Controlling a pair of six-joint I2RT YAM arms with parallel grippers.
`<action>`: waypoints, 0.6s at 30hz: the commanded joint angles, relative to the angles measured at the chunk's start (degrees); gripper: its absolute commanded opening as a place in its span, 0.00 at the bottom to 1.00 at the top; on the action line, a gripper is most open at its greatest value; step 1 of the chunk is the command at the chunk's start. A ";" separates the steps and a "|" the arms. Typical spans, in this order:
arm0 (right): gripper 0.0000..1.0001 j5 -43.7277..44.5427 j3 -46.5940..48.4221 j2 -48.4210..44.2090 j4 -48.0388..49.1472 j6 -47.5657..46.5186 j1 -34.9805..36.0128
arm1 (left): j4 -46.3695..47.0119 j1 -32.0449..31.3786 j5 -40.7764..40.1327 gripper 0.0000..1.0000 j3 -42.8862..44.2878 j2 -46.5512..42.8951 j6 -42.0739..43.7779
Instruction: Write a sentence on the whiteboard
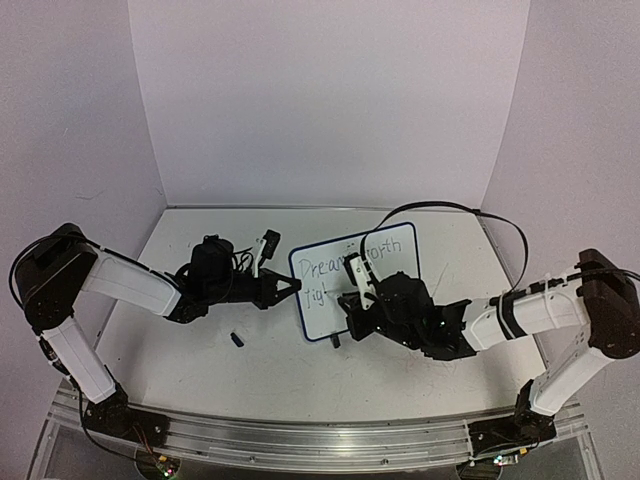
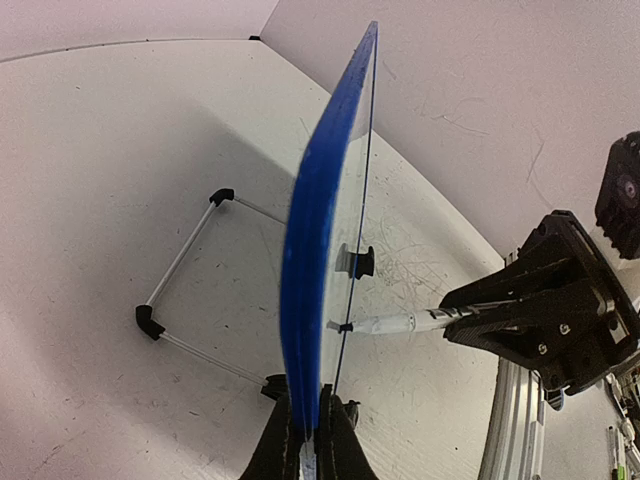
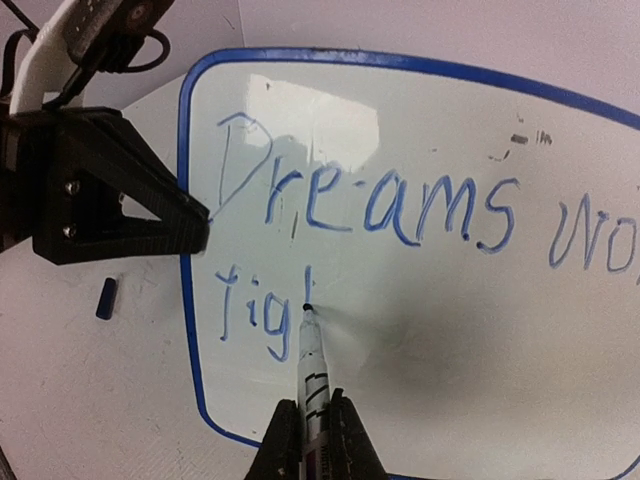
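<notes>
On the table, whiteboard (image 1: 318, 318): upright, left rim pinched by left gripper (image 1: 290, 287)
Right gripper (image 3: 312, 425): pressed around marker (image 3: 311, 365), tip touching whiteboard
Sentence (image 3: 370, 205): "Dreams worth" on top; second line reads "fig", h begun
Next: likely finish h, then "ting for", with light steady contact

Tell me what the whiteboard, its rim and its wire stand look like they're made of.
The whiteboard: glossy white face, likely a coated sheet, since it mirrors a glare patch. Its rim: smooth blue, probably plastic. Its wire stand: thin pale rod, metal or plastic, with black corner caps.
</notes>
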 commanded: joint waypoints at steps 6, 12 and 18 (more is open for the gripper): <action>0.00 0.23 -1.97 -0.31 -1.43 1.78 0.36 | -1.04 0.20 -1.75 0.00 0.56 -1.65 1.73; 0.00 1.42 -0.18 -0.34 -0.50 1.11 0.40 | -1.00 0.18 -1.58 0.00 0.63 -1.58 1.64; 0.00 2.42 2.01 0.60 0.53 0.45 0.31 | -1.02 0.17 -1.58 0.00 0.54 -1.93 1.63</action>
